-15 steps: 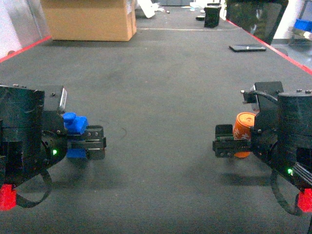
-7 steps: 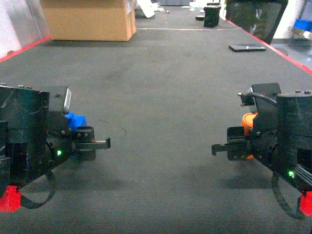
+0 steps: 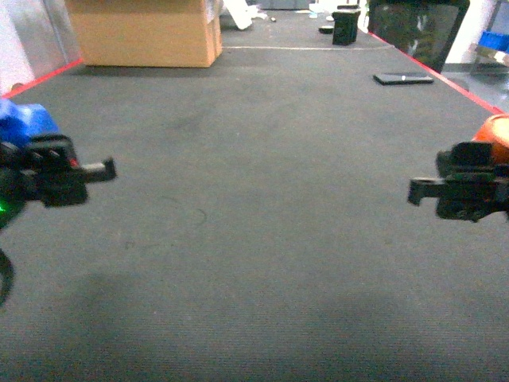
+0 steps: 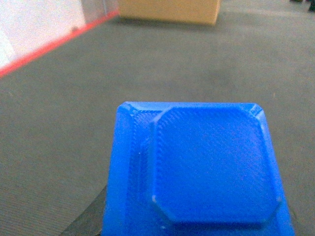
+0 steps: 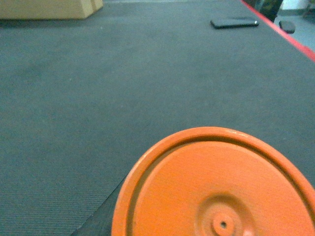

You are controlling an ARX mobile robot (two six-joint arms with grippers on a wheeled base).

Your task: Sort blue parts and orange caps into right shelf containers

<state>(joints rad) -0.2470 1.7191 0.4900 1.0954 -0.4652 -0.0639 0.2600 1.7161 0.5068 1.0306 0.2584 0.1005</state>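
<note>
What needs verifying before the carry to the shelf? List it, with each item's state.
1. Blue part in left gripper: ok, it fills the left wrist view and shows at the gripper in the head view.
2. Orange cap in right gripper: ok, seen close in the right wrist view.
3. Grip security on both: cannot tell, contact points are hidden.
4. Blue crates in sight: ok, one shows at the far right edge of the head view.
5. Mat between the arms: ok, bare; phone and cardboard box lie far off.
</note>
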